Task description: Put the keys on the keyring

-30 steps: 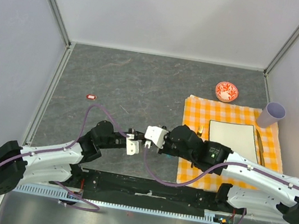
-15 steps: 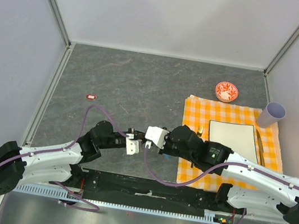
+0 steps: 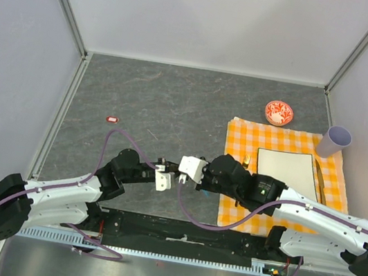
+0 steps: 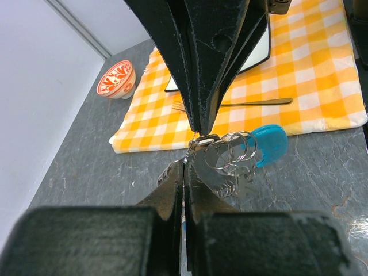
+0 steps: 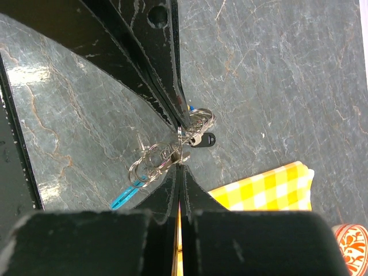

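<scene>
The keyring (image 4: 231, 150) hangs well above the grey table as a bunch of thin metal rings, with its cyan piece (image 4: 269, 142) to the right. Small keys (image 4: 238, 183) dangle under the rings. My left gripper (image 4: 185, 160) and right gripper (image 5: 180, 165) meet tip to tip, each shut on the rings. In the right wrist view the rings (image 5: 150, 161) spread left, the cyan piece (image 5: 124, 197) hangs below, and a black key head (image 5: 202, 140) sits beside the left gripper's tips. From above, the left gripper (image 3: 175, 176) and right gripper (image 3: 184, 179) hide the keyring.
A yellow checked cloth (image 3: 240, 136) lies to the right with a white square plate (image 3: 284, 169) and a fork (image 4: 253, 102) on it. A red-and-white bowl (image 3: 278, 112) and a lavender cup (image 3: 335, 142) stand behind. A small red item (image 3: 112, 119) lies far left.
</scene>
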Available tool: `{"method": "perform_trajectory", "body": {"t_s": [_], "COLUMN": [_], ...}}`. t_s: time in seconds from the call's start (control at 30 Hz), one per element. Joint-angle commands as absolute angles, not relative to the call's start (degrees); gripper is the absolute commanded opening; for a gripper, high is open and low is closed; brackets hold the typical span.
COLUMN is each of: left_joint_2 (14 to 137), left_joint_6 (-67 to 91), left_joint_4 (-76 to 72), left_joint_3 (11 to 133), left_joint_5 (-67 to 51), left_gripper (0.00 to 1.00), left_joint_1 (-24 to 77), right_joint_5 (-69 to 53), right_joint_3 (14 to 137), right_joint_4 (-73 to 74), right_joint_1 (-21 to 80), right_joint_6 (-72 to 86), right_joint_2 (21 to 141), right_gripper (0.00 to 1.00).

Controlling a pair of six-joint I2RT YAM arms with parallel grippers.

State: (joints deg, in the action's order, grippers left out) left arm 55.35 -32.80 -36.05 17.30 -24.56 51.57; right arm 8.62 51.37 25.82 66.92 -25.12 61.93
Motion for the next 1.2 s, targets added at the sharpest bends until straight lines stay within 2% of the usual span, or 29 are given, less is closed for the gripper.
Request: {"method": "perform_trajectory", "body": {"t_s": [0.0, 1.17], "left_joint_2": [55.63, 56.52], "left_joint_6": [-33.84, -32.43], "left_joint_4": [-38.85, -38.85], "left_joint_3": [19.51, 20.57], "left_joint_5": [-25.66, -27.07], "left_gripper": [0.02, 0.02], "left_joint_1": [51.86, 52.21], "right_joint_5": [6.59, 4.74], "right_joint_3": [53.17, 53.53], "right_joint_4": [24.35, 23.64], "right_joint_1": [67.24, 67.24], "right_joint_6": [-25.58, -25.84], "right_joint_2": [60.56, 61.35], "right_gripper": [0.00, 0.00]}}
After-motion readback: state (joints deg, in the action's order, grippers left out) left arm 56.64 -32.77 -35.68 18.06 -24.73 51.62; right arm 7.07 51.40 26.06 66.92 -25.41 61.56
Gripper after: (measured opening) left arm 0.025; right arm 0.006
